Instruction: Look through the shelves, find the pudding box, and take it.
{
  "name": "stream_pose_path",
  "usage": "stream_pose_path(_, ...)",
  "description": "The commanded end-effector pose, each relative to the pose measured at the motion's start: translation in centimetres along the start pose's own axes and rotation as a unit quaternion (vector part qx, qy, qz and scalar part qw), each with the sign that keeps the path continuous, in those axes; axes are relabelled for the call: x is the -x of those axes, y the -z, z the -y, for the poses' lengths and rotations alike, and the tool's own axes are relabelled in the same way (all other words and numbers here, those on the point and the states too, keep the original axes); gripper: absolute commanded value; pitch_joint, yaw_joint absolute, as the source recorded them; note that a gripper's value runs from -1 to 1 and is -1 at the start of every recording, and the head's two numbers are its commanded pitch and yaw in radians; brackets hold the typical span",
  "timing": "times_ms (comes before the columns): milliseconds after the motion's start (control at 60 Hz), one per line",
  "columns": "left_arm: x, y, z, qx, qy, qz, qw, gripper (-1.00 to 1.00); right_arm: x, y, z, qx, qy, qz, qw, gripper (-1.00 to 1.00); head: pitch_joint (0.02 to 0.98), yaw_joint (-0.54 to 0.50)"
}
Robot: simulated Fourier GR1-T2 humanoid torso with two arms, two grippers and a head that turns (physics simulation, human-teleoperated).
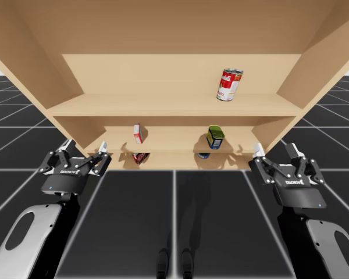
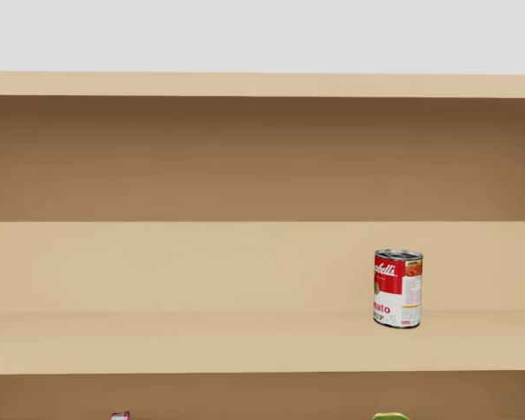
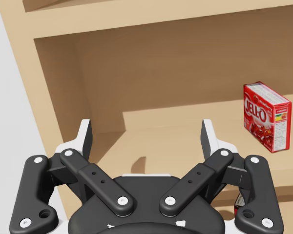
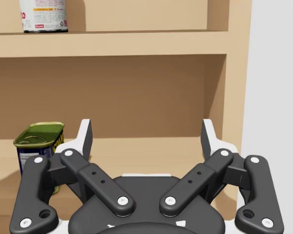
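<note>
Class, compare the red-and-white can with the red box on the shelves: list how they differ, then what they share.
The red-and-white can is a cylinder; the red box is flat-sided. The can stands on the upper shelf, the box on the shelf below. Both stand upright and carry red.

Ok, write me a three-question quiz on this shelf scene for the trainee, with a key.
1. True or false: the red and white can stands right beside the red box.
2. Which thing shares the red box's shelf? A) a green-topped blue can B) a bottle C) a bowl
3. Fill in: the left gripper and the right gripper are both ___, holding nothing.

Key: 1 false; 2 A; 3 open.
</note>
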Motion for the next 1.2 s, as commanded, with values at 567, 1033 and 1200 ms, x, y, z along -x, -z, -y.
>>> stream_pose_path(567,0.0,-0.2,0.2,0.003,0.005,-0.002,1.0000,-1.00,0.5,0.2,-0.2,-0.007,-0.023,-0.020,0.9995,-1.00,0.398,-0.01)
stream_pose_path(1033,0.0,-0.3,0.6,0.011,0.014,-0.003,0.9998,-1.00,0.8,0.1,-0.5,-0.012,-0.038,-0.027,0.9989,-1.00,0.682,0.15)
stream_pose_path(1200,-0.1,-0.5,0.9,0.018,0.014,-0.005,0.9997,-1.00,1.0,0.1,-0.7,-0.013,-0.043,-0.028,0.9986,-1.00,0.726,0.21)
